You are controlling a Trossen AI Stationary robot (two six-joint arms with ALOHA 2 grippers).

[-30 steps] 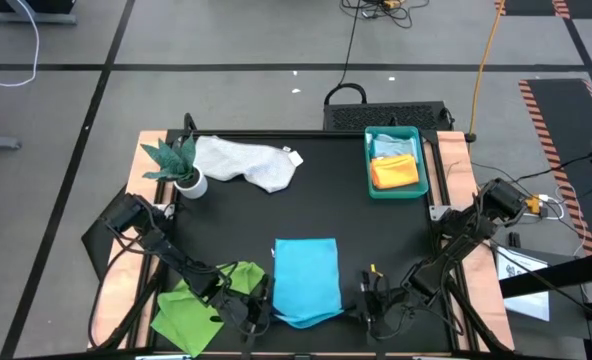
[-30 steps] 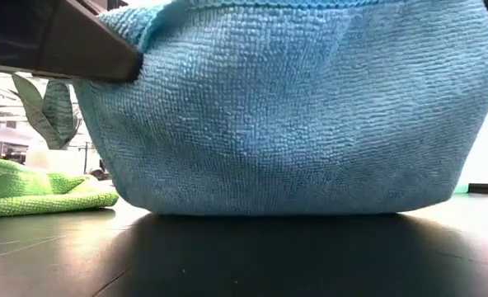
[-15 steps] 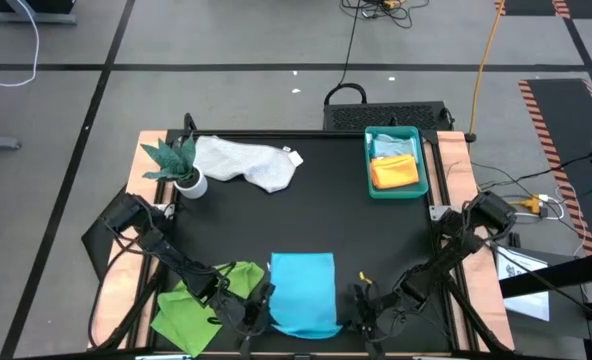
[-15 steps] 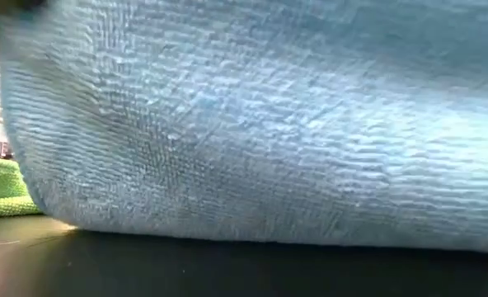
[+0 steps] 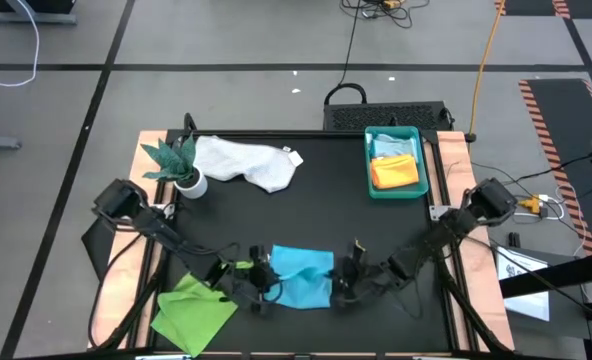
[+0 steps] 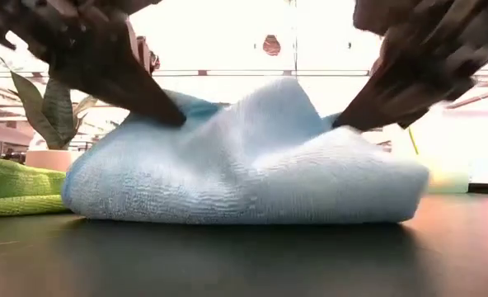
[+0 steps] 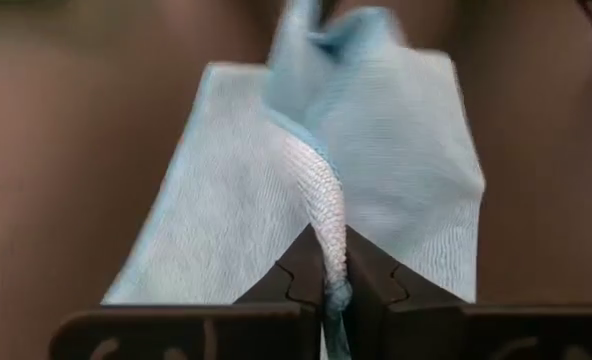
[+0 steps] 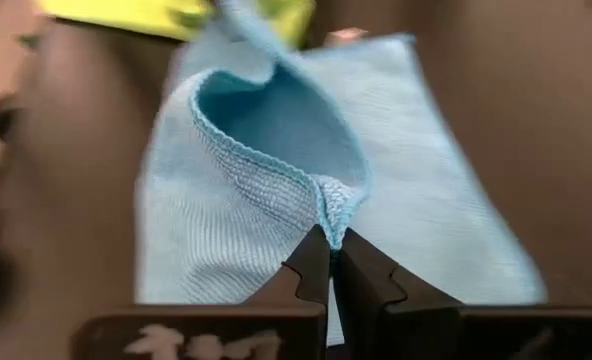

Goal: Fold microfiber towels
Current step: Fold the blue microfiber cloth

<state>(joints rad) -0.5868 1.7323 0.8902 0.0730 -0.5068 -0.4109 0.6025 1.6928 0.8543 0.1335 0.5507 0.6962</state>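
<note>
Bright turquoise-blue microfiber towel [image 5: 301,277] lying folded near front-centre of black table [image 5: 326,215], edges lifted at both sides. Left gripper [image 5: 263,281] clenched on towel's left edge, w/ seam pinched between dark fingers [image 7: 301,275] in left wrist view. Right gripper [image 5: 344,281] clenched on towel's right edge; corner hem caught at fingertips [image 8: 314,262] in right wrist view. In low view, both grippers coming down from above, pulling cloth up into two small peaks, rest of towel bunched on table.

Lime green microfiber towel [image 5: 194,308] spread flat at front-left corner, just beside left gripper, partly under left arm. White-grey microfiber towel [image 5: 246,161] crumpled at back-left, next to small green plant in white pot [image 5: 181,167]. Teal plastic tray [image 5: 370,160] at back-right, holding orange microfiber towel [image 5: 395,173] w/ pale blue microfiber towel [image 5: 394,147] behind it, both inside tray.
</note>
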